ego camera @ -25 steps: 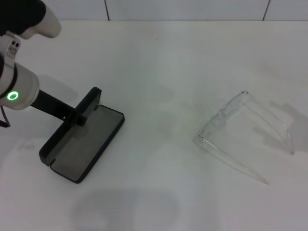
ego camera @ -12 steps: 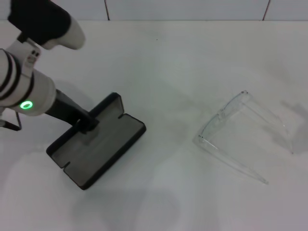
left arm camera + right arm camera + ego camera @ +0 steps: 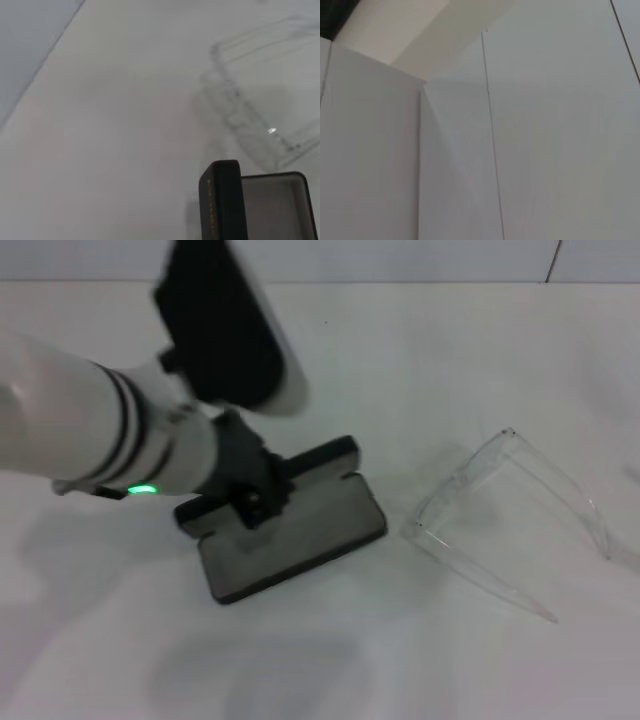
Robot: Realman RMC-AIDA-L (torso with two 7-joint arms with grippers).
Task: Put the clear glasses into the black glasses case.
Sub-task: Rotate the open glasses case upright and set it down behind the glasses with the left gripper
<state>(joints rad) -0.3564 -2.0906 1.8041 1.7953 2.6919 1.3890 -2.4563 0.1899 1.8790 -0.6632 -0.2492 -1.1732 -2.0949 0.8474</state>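
Black glasses case (image 3: pixel 295 535) open mid-counter (image 3: pixel 450 350), left hand (image 3: pixel 250 502) clamped on its lid; clear glasses (image 3: pixel 510 520) toward right edge, unfolded.

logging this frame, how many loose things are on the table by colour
black: 1, the black glasses case, open, held at its lid by the left gripper
clear: 1, the clear glasses, lying apart from the case
total: 2

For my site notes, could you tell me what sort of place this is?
Probably a lab test bench: a bare white table, only the black glasses case and clear glasses laid out, and a plain white panelled wall.
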